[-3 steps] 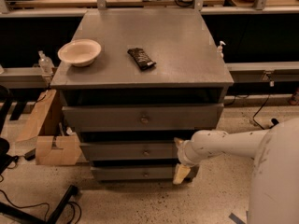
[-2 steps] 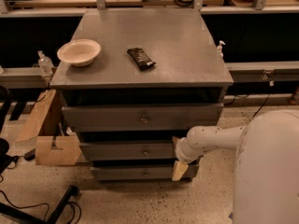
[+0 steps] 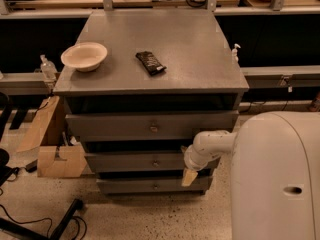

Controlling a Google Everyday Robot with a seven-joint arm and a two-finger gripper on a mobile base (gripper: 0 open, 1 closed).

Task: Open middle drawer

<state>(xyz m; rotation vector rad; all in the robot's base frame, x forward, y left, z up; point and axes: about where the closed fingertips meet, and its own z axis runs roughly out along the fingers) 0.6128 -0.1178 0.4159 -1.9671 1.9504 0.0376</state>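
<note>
The middle drawer (image 3: 135,161) is the second of three grey metal drawers under the cabinet top, with a small round knob (image 3: 156,163) at its centre. Its front stands a little forward of the cabinet. The top drawer (image 3: 150,126) is above it and the lowest drawer (image 3: 150,185) below. My gripper (image 3: 190,176) hangs from the white arm (image 3: 207,146) at the right end of the middle drawer's front, its tan tip reaching down over the lowest drawer. It is to the right of the knob, apart from it.
A cream bowl (image 3: 84,56) and a dark snack bar (image 3: 150,62) lie on the grey cabinet top (image 3: 200,59). A cardboard box (image 3: 55,156) stands left of the drawers. Black cables and a stand leg (image 3: 60,224) lie on the floor at lower left. My white body (image 3: 277,179) fills the right.
My arm and gripper have shifted slightly left and down along the middle drawer's right end, and my white body takes up more of the right side. The drawers look unmoved.
</note>
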